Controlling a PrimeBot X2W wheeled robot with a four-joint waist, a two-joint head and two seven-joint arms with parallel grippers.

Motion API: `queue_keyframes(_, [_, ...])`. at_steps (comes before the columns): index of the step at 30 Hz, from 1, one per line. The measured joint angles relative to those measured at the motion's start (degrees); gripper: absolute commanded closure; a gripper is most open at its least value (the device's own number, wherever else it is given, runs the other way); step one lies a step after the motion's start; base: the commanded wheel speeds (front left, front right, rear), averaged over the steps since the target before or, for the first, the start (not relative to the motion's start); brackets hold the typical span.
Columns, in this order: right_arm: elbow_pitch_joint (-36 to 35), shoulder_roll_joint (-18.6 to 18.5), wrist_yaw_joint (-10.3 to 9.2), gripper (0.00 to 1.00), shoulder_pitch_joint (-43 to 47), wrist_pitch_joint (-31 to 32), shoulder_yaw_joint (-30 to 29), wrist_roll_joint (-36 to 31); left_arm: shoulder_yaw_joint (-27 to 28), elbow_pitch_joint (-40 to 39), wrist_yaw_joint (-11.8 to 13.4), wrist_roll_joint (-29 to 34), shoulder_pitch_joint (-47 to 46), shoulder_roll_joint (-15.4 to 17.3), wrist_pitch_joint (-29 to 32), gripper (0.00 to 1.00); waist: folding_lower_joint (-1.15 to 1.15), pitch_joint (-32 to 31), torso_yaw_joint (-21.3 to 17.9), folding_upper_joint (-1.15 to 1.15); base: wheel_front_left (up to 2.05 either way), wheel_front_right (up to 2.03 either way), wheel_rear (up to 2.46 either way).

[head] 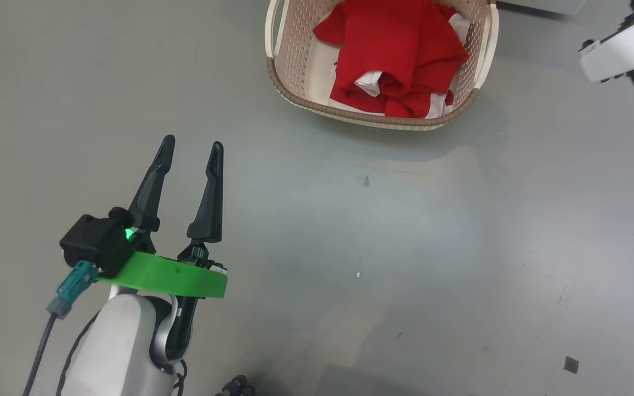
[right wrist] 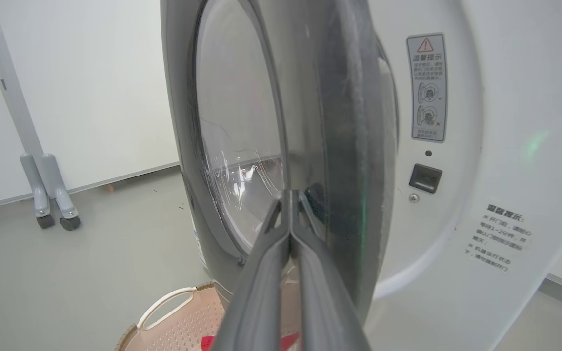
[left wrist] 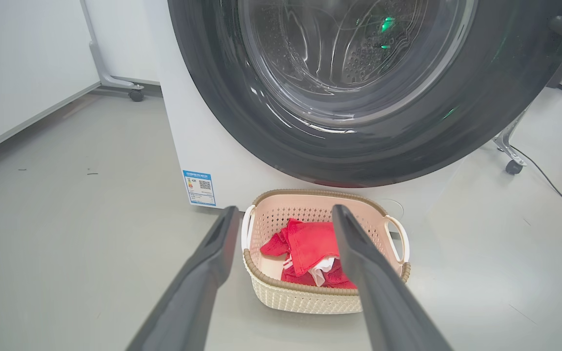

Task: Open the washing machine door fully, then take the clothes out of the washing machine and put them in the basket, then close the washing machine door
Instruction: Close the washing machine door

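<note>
The washing machine door (right wrist: 344, 122) stands ajar, seen edge-on, with its black rim a short way off the washing machine's (right wrist: 461, 161) white front. My right gripper (right wrist: 290, 196) is shut, empty, its tips against the door's edge beside the glass. The basket (head: 289, 60) sits on the floor before the washing machine (left wrist: 198, 146), below the door (left wrist: 222, 97). The red clothes (head: 399, 49) with white trim lie in it. My left gripper (head: 192, 144) is open and empty over bare floor, well short of the basket (left wrist: 305, 297) and the clothes (left wrist: 310, 246).
A latch socket (right wrist: 425, 178) and a warning sticker (right wrist: 426, 87) show on the washer's front. Wheeled stand legs (right wrist: 49, 195) stand by the white wall to the left. A caster (left wrist: 512, 166) and a cable lie right of the machine. My right arm's pale forearm (head: 622, 49) is at the upper right.
</note>
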Motion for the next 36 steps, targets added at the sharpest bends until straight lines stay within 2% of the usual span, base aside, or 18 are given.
queue_keyframes(6, [1.2,-3.6,0.0,1.0,-5.1,1.7,-0.5,0.0,-1.6,-0.8,0.0,-1.8,-1.3,-0.1,0.0,0.0,0.0,2.5,0.9,0.0,0.0,0.0,0.0])
queue_keyframes(15, [3.9,-6.7,0.0,1.0,-11.3,3.0,-0.3,0.0,-3.4,-1.0,0.0,-3.6,-2.5,-0.2,0.0,0.0,0.0,5.5,3.1,0.0,0.0,0.0,0.0])
queue_keyframes(30, [9.6,-8.1,0.04,1.0,-18.4,3.9,-0.4,-0.3,-4.2,-0.9,0.0,-5.1,-3.1,-0.3,0.0,0.0,0.0,7.0,5.5,0.0,0.0,0.0,0.0])
queue_keyframes(36, [11.0,-7.9,0.68,1.0,-19.9,3.8,0.1,-0.3,-4.4,-0.9,0.0,-5.6,-3.2,-0.3,0.0,0.0,0.0,7.2,5.8,0.0,0.0,0.0,0.0])
